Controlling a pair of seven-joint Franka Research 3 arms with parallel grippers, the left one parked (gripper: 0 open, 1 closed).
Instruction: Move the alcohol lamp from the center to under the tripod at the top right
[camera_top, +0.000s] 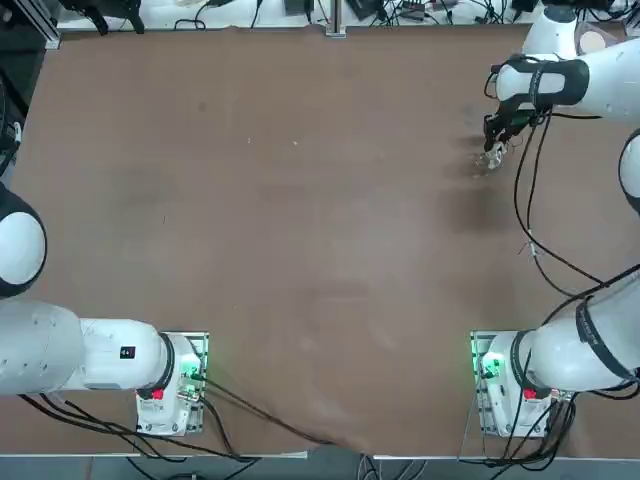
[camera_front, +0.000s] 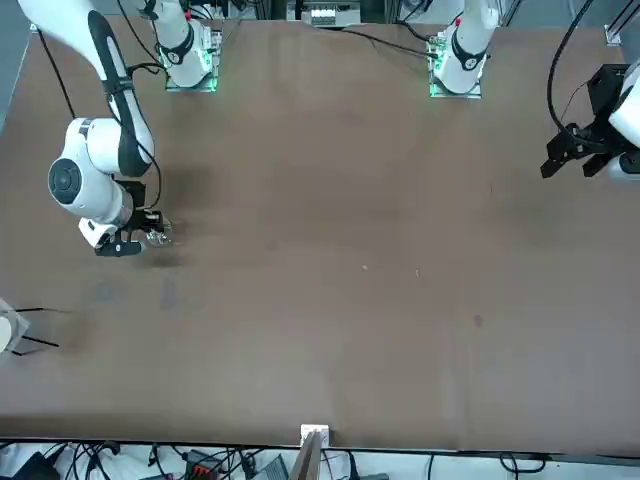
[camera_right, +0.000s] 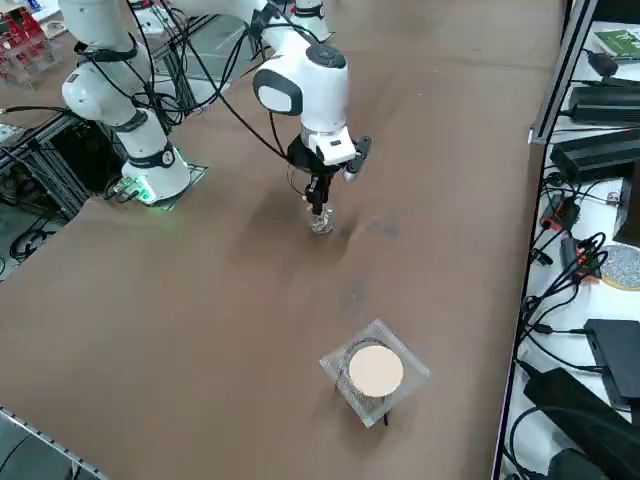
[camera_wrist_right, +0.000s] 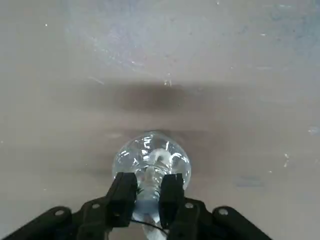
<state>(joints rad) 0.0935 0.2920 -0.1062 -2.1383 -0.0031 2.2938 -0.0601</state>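
From overhead, the right gripper (camera_top: 492, 150) is hanging low over the far right part of the table (camera_top: 300, 200), with the alcohol lamp (camera_top: 491, 158) glinting just under it. The tripod is only partly showing in this view, so the drop spot cannot be checked from here. No writing is readable.

From the front, the gripper (camera_front: 150, 238) is sitting at the table's left side with the lamp (camera_front: 160, 237) at its tip. Only thin dark legs and a pale edge of the tripod (camera_front: 12, 332) are peeking in at the frame's border, apart from the lamp. No label is legible.

From the right side, the gripper (camera_right: 317, 205) is pinching the lamp (camera_right: 320, 222) from above, and the lamp is close to or touching the table. The tripod (camera_right: 375, 372) is standing apart, nearer the camera, its round disc on splayed wire legs. The risk, as I judge it, is the lamp or fingers knocking a leg while sliding under the low disc and tipping the stand.

At the wrist, both fingers (camera_wrist_right: 123, 196) are closing on the lamp's narrow neck (camera_wrist_right: 150, 181), above the round glass belly. Smooth glass in a small grip may swivel or slip. No brand is visible.
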